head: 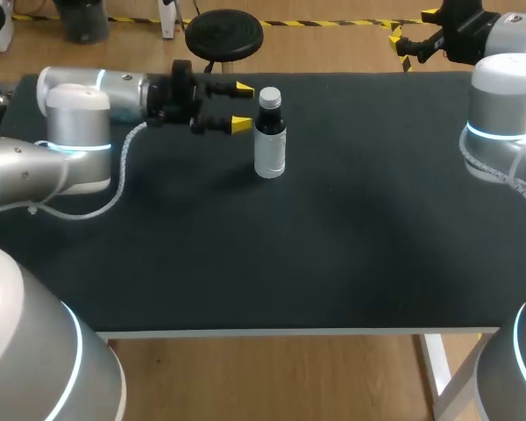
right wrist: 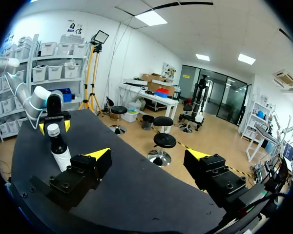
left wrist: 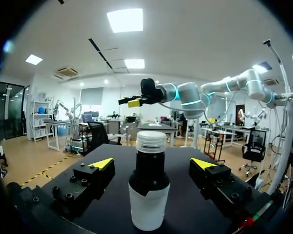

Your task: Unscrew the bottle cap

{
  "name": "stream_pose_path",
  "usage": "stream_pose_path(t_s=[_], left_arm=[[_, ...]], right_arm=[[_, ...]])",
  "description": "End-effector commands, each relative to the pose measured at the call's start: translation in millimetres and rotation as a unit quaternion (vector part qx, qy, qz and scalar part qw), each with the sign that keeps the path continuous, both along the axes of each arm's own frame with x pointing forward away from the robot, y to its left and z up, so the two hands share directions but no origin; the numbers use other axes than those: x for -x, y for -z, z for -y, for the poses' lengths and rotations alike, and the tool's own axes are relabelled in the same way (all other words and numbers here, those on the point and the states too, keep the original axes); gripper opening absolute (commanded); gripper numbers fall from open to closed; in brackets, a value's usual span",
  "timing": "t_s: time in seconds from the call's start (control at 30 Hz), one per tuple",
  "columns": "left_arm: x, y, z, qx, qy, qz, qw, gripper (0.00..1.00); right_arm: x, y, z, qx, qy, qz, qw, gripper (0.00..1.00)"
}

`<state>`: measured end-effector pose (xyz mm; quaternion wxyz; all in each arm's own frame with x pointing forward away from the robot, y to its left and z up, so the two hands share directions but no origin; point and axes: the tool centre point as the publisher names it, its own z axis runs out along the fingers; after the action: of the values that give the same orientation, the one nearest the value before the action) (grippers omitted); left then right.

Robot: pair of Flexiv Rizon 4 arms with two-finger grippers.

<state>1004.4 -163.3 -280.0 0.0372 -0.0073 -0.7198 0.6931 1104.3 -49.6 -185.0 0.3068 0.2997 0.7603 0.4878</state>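
Note:
A dark bottle (head: 269,133) with a white label and a pale cap (head: 269,96) stands upright on the far part of the table. My left gripper (head: 243,106) lies level beside it, open, its yellow tips just short of the bottle's left side. In the left wrist view the bottle (left wrist: 149,185) stands in the gap of the left gripper (left wrist: 153,165), touching neither finger. My right gripper (head: 409,39) hangs open near the table's far right edge, well away from the bottle. In the right wrist view, the right gripper (right wrist: 148,156) holds nothing, and the bottle (right wrist: 58,148) stands off to its side.
The black tabletop (head: 351,246) has a white front edge (head: 289,332). A white cable (head: 114,189) from my left arm loops over the table's left part. My right arm's elbow (head: 504,123) stands over the table's right edge.

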Motion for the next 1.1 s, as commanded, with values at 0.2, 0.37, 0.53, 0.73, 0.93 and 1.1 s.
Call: stream_pose_path(t_s=[0.2,0.37,0.53,0.73,0.93,1.1], left_arm=[[-5.1,5.8,16.1,0.006,0.016,-0.001,1.000,1.00],[-6.8,5.8,23.9,0.007,0.024,0.000,1.000,1.00],[-5.7,5.3,30.8,0.009,0.034,0.001,0.999,1.00],[-4.6,5.2,34.3,0.012,0.041,0.002,0.999,1.00],[-4.6,7.8,37.4,0.008,0.045,-0.001,0.999,1.00],[-4.3,8.1,40.7,0.008,0.049,-0.003,0.999,1.00]], right_arm=[[-0.1,-0.1,0.2,0.000,0.000,0.000,1.000,1.00],[-0.1,-0.1,0.2,0.000,0.000,0.000,1.000,1.00],[-0.1,-0.1,0.2,0.000,0.000,0.000,1.000,1.00],[-0.1,-0.1,0.2,0.000,0.000,0.000,1.000,1.00],[-0.1,-0.1,0.2,0.000,0.000,0.000,1.000,1.00],[-0.1,-0.1,0.2,0.000,0.000,0.000,1.000,1.00]])
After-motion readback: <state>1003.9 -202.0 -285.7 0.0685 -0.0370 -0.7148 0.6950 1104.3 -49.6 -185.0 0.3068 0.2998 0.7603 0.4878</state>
